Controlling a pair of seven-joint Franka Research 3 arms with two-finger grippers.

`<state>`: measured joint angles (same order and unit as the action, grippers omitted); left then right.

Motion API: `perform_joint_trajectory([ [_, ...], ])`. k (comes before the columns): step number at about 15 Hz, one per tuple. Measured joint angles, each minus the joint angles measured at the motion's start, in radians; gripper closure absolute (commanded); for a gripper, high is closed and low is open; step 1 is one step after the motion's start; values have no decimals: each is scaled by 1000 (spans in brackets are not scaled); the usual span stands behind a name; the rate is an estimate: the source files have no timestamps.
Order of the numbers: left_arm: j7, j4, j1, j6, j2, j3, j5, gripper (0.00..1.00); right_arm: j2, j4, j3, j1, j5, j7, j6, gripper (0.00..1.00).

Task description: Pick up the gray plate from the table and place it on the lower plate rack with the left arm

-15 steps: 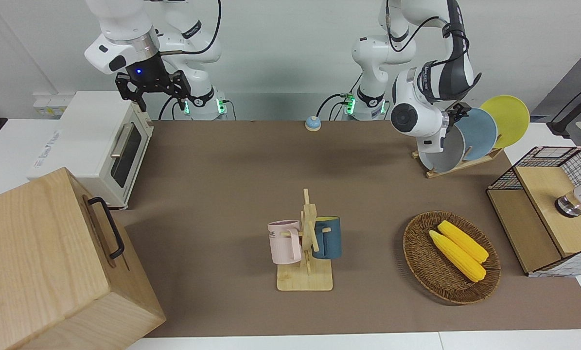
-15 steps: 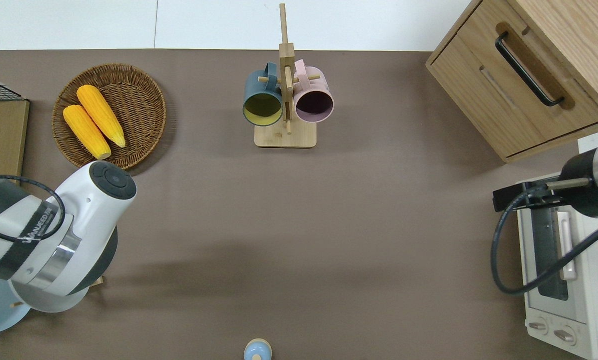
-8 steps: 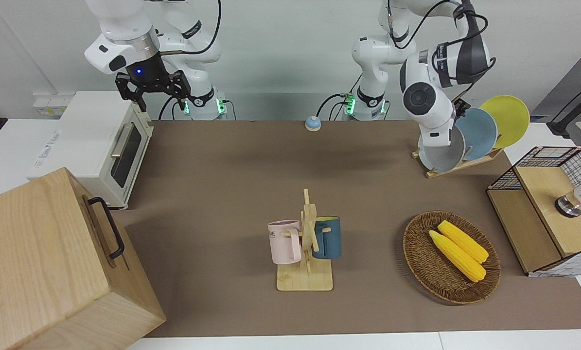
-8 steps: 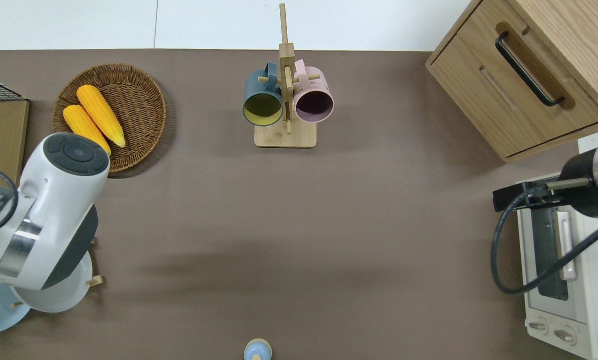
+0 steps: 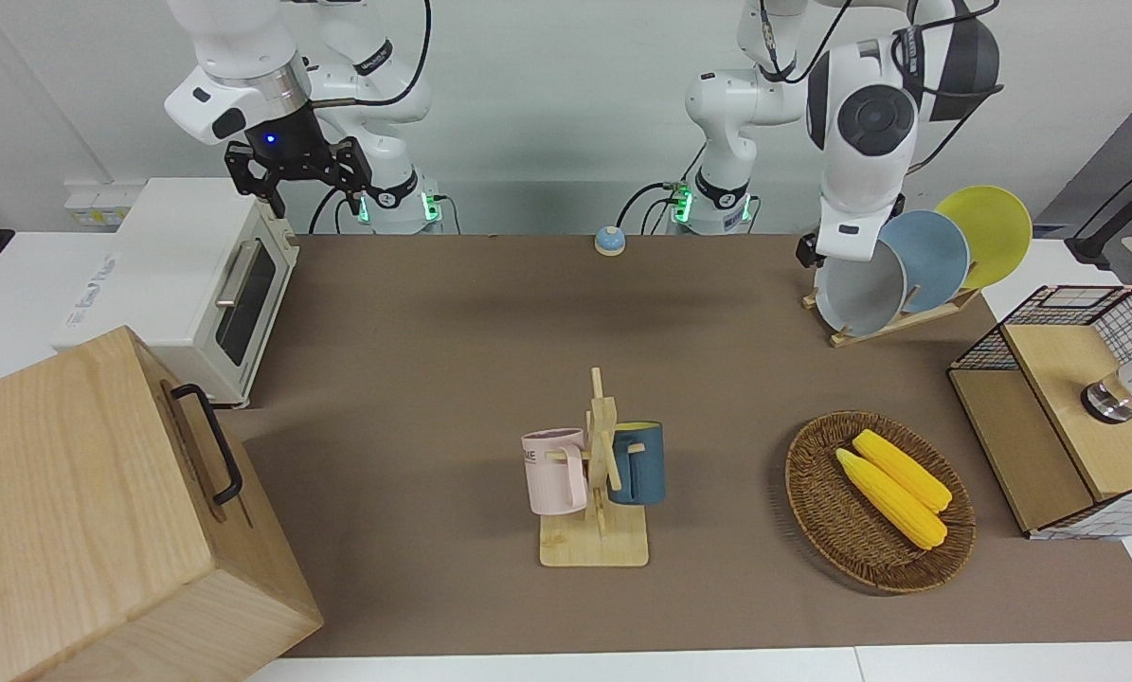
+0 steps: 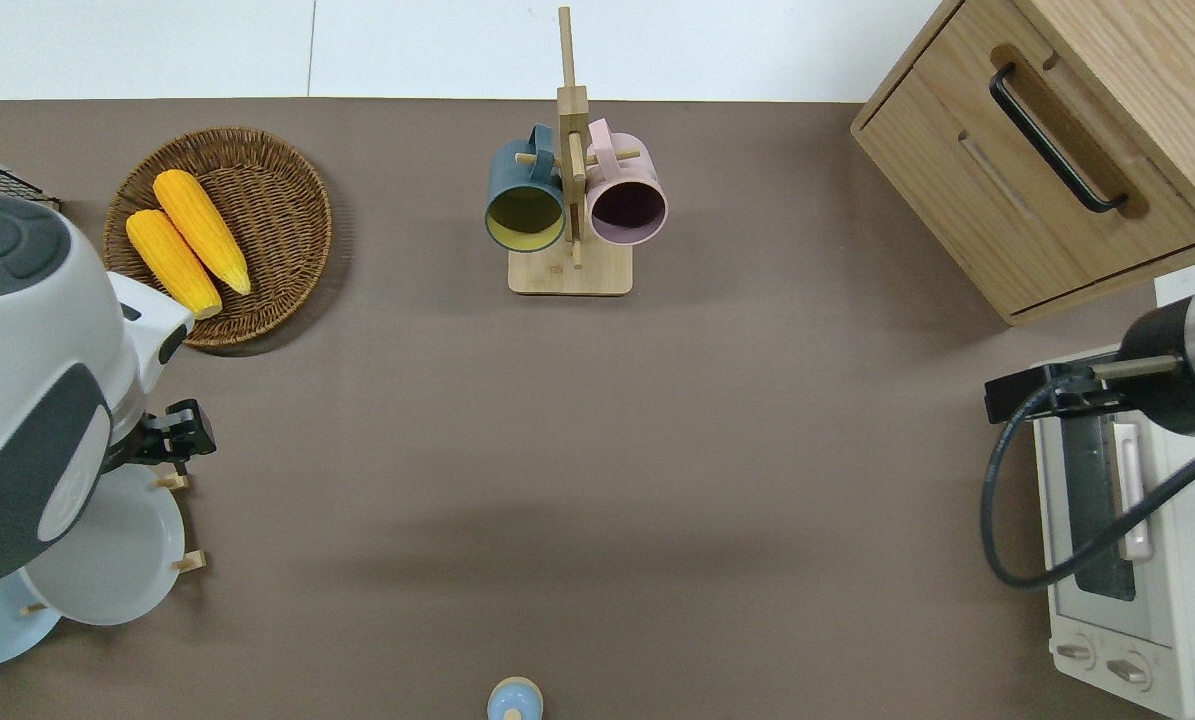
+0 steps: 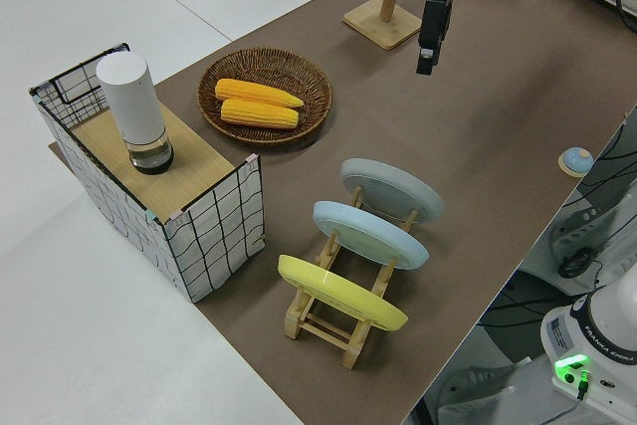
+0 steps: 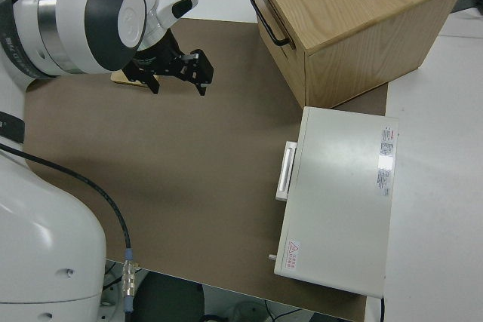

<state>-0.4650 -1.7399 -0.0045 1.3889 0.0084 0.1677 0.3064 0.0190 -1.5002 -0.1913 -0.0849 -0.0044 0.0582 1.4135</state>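
The gray plate (image 5: pixel 861 289) stands on edge in the light-wood plate rack (image 5: pixel 907 320), in the slot farthest from the table's end; it also shows in the overhead view (image 6: pixel 107 560) and the left side view (image 7: pixel 391 189). My left gripper (image 6: pixel 179 438) is up in the air, open and empty, over the end of the rack (image 6: pixel 189 562) that is farther from the robots, clear of the plate. It also shows in the left side view (image 7: pixel 427 47). The right arm is parked, its gripper (image 5: pixel 308 189) open.
A sky-blue plate (image 5: pixel 930 258) and a yellow plate (image 5: pixel 987 232) fill the rack's other slots. A wicker basket with corn (image 5: pixel 878 497), a mug stand (image 5: pixel 599 474), a wire crate (image 5: pixel 1068 407), a toaster oven (image 5: pixel 196 275), a wooden cabinet (image 5: pixel 101 511) and a small bell (image 5: pixel 609 241) are on the table.
The left arm has risen off the gray plate and drawn away from the robots; the plate stays standing in the rack. The right arm has not moved.
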Motion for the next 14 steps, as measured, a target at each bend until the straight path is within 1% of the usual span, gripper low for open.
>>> perform_joint_trajectory([
  [4, 132, 43, 0, 1, -4, 1, -99, 7, 0, 0, 0, 0, 0, 0, 0, 11],
  [6, 167, 48, 0, 28, -5, 5, -152, 5, 0, 0, 0, 0, 0, 0, 0, 13],
  [8, 233, 54, -1, 63, -6, 8, -213, 2, 0, 0, 0, 0, 0, 0, 0, 11],
  [12, 497, 81, 3, 72, -7, -9, -300, 0, 0, 0, 0, 0, 0, 0, 0, 11],
  [14, 575, 97, 11, 73, -7, -13, -316, 0, 0, 0, 0, 0, 0, 0, 0, 13],
])
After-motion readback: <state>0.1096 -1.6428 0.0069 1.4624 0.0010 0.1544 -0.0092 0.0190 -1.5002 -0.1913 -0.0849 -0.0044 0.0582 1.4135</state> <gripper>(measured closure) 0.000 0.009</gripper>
